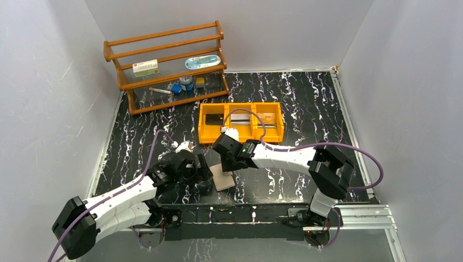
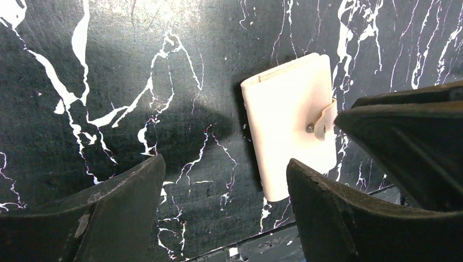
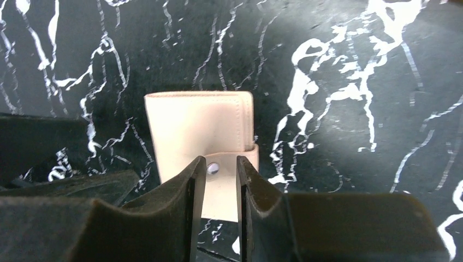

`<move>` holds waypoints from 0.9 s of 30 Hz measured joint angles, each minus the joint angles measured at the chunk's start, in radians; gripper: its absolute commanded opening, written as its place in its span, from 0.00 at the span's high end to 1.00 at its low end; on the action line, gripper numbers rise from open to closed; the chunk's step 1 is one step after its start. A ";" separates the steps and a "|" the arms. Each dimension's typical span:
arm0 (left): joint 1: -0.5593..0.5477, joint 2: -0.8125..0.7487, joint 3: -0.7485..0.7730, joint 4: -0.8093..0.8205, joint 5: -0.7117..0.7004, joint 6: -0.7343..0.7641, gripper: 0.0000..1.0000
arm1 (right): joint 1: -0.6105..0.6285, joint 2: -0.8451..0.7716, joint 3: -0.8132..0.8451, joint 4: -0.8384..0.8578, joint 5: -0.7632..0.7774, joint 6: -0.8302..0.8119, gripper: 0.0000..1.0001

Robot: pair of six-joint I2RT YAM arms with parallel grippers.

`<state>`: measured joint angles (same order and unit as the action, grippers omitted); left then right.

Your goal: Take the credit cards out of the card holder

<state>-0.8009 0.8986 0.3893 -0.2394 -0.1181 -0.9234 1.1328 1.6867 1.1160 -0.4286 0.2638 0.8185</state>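
Observation:
The card holder [image 1: 222,178] lies closed on the black marble table, tan cover up, with its snap strap [image 3: 240,158] unfastened. My right gripper [image 3: 221,164] hangs just above it with the jaws a narrow gap apart, one each side of the snap, and nothing between them. My left gripper [image 2: 224,164] is wide open and empty, low over the table just left of the card holder [image 2: 289,125]. Three credit cards lie in the yellow bin [image 1: 240,138]: a dark one [image 1: 214,118], a silvery one [image 1: 239,118] and a tan one [image 1: 266,116].
A wooden rack [image 1: 164,65] with small boxes and jars stands at the back left. The yellow bin sits just behind the right wrist. A metal rail [image 1: 262,210] runs along the table's near edge, close below the card holder. Grey walls enclose the table.

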 measured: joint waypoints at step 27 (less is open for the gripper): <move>0.000 -0.038 0.006 -0.041 -0.045 -0.020 0.17 | 0.035 0.106 0.078 -0.065 0.045 -0.038 0.44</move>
<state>-0.8005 0.8604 0.3958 -0.2806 -0.1635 -0.9432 1.1675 1.7924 1.1938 -0.4934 0.3088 0.7803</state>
